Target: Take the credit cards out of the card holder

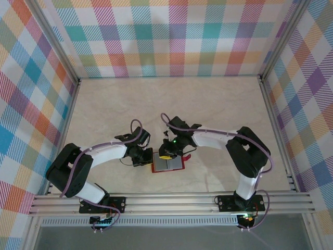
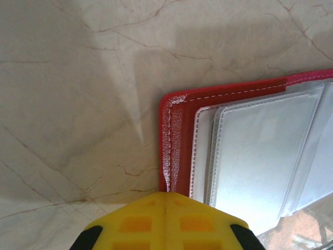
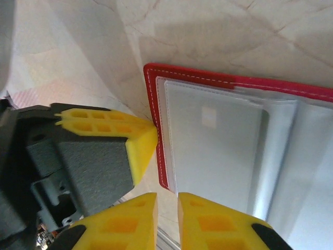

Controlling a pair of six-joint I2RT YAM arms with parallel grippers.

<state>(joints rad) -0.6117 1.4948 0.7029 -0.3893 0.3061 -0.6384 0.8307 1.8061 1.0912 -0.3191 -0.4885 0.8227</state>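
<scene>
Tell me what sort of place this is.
Most likely a robot test cell in a lab. The signs: plaid backdrop walls box in a marble-look table, two robot arms are bolted to a metal rail at its near edge, and a red card holder lies open on it.

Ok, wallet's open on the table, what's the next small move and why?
Probably ease the right claw forward to pinch the card by its near edge: the wallet lies open, card still inside, and the left claw pins its red edge.
</scene>
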